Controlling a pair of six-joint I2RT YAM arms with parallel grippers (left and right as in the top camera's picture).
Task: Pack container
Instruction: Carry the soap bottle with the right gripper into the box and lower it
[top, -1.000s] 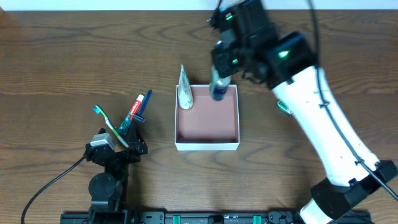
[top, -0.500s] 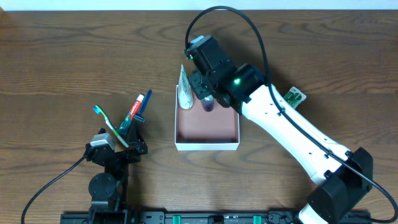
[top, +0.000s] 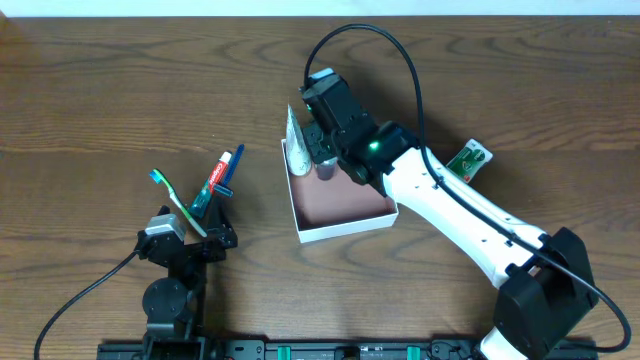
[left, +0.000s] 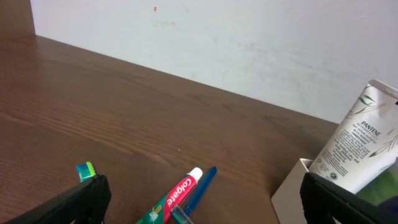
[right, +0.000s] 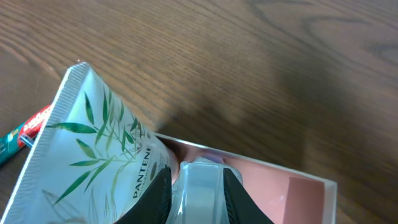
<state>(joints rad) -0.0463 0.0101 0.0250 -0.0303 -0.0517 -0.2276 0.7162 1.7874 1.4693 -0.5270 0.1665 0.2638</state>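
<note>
Dark wood-grain worktop runs back to a pale wall, and the box sits near its middle, askew to the worktop's edge, its pinkish floor mostly bare. A Pantene tube stands on its cap in the box's back left corner, crimped end up and leaning a little. Just beside it the right end effector is held above the box, its fingers clamped on a small pale bottle that hangs upright next to the tube; whether the bottle's base rests on the floor of the box cannot be told. The step in hand looks like setting this bottle down in the box. The next move would call for letting the fingers part only once the bottle is seated, then lifting straight up, since the tube is close enough to be tipped by a sideways drift. Well apart on the left, the left end effector holds still above the worktop with its fingers spread wide and nothing between them, facing a toothbrush, a red-and-white toothpaste and a thin blue stick. A green packet lies beyond the right arm. These lie outside the box, so the packing seems less than half done.
</note>
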